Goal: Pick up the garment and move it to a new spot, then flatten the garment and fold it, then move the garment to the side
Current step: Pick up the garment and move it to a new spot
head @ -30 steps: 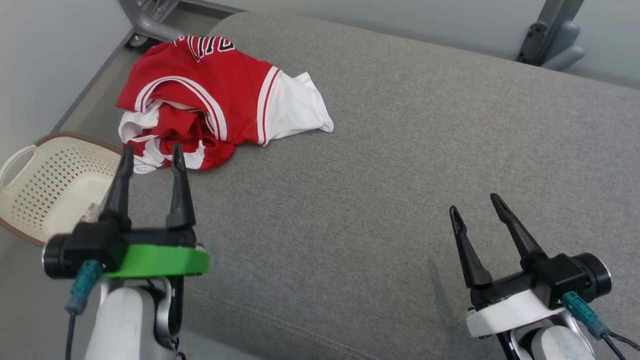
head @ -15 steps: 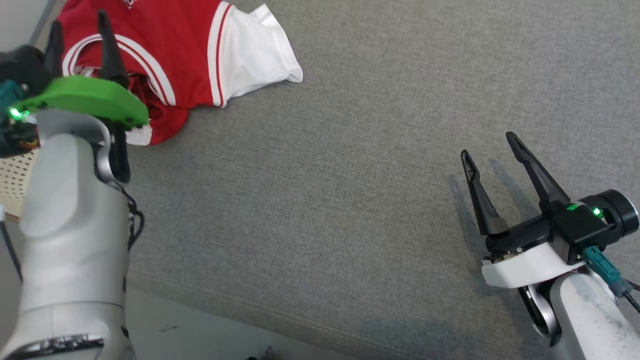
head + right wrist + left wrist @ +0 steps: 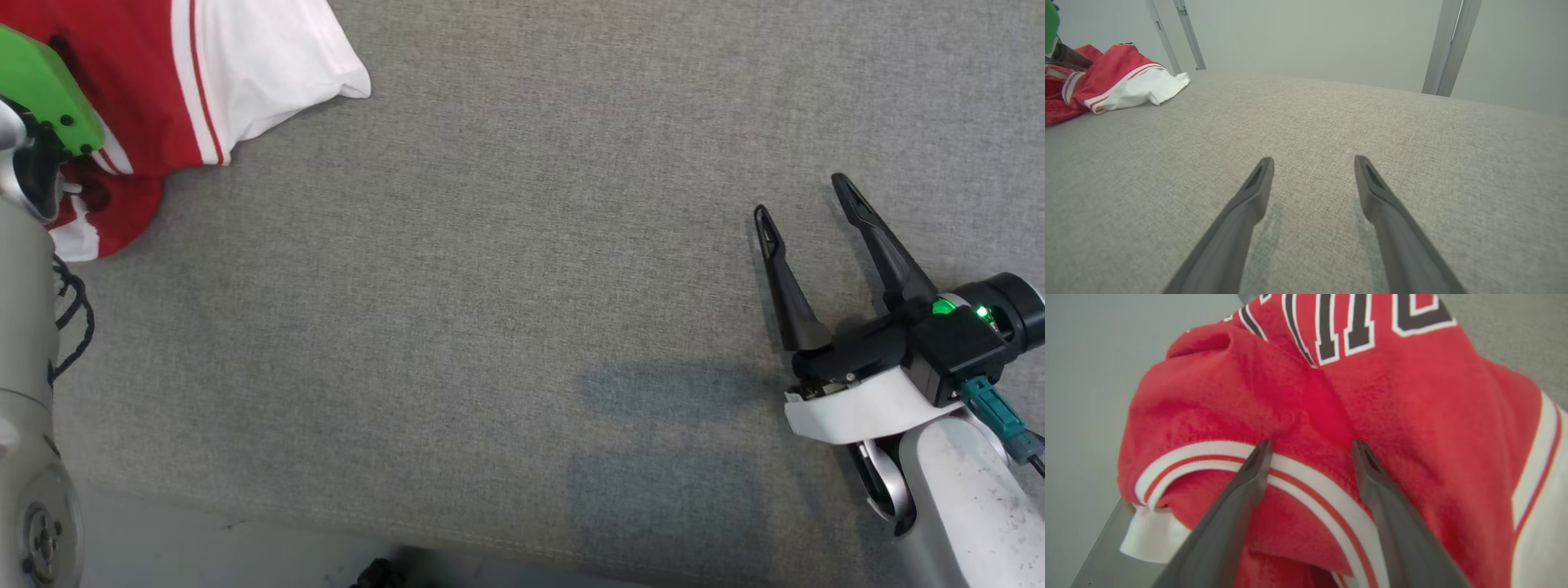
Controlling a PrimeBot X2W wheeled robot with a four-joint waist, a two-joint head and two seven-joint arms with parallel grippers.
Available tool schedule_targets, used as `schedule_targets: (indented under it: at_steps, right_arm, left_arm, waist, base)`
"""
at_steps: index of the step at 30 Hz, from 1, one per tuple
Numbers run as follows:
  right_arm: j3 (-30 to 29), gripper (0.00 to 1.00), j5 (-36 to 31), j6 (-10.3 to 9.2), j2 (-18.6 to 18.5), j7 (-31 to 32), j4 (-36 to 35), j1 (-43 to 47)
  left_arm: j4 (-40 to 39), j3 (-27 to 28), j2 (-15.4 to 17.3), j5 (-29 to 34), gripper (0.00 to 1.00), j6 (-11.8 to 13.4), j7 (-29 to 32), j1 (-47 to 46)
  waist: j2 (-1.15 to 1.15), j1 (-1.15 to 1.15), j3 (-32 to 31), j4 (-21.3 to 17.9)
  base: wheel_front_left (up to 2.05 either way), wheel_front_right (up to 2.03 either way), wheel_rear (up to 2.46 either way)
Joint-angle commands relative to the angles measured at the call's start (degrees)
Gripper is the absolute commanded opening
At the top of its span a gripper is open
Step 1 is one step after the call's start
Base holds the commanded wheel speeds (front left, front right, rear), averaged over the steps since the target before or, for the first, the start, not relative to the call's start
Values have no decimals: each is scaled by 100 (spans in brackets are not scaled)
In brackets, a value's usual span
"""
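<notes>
The crumpled red-and-white garment (image 3: 245, 65) lies at the far left of the grey cushion (image 3: 506, 278). The left gripper (image 3: 1310, 447) is right on it, jaws open, tips at the striped white trim. The right gripper (image 3: 802, 196) hovers well apart over bare fabric, jaws open too.

One garment, two grippers, one cushion.
A single red-and-white garment (image 3: 245, 73) lies at ten o'clock on the one grey cushion (image 3: 490, 286); the right gripper (image 3: 802, 196) at three o'clock and the left gripper (image 3: 1311, 443) each count two dark fingers, four in all.
</notes>
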Motion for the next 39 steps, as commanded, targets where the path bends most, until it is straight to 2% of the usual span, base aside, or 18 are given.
schedule_targets:
  at_steps: [1,6,7,10,18,26,32,39]
  right_arm:
    - [-12,100,-2,-2,7,-16,8,-81]
    - [-24,100,6,-3,34,-11,41,-126]
    - [-27,100,8,-4,46,-11,49,-142]
    - [-1,100,12,-4,86,-11,59,-198]
    - [1,100,58,-3,210,-11,118,-176]
    - [5,100,125,-3,412,-11,227,15]
    - [20,100,179,-3,604,-11,316,250]
    - [5,100,221,-3,776,-12,369,495]
  left_arm:
    - [77,-74,88,96,100,-45,137,-148]
    - [274,-255,202,175,100,-198,547,-285]
    - [295,-269,209,160,0,-230,577,-282]
    - [303,-305,248,145,0,-298,491,-262]
    - [-39,-335,276,128,0,-244,-904,-105]
    - [-393,-401,227,14,0,-503,-1883,-6]
    - [-696,-555,282,28,0,-594,-2158,-26]
    - [-1125,-726,213,-90,0,-664,-2166,-43]
  waist:
    - [0,-2,223,-234]
    - [0,-2,275,-282]
    - [0,-2,279,-287]
    - [0,-2,273,-297]
    - [0,-2,-38,-272]
    - [0,-2,-785,-248]
    - [0,-2,-1372,-338]
    - [0,-2,-1833,-562]
  base:
    - [0,0,0]
    - [0,0,0]
    - [0,0,0]
    - [0,0,0]
    - [0,0,0]
    - [0,0,0]
    - [0,0,0]
    - [0,0,0]
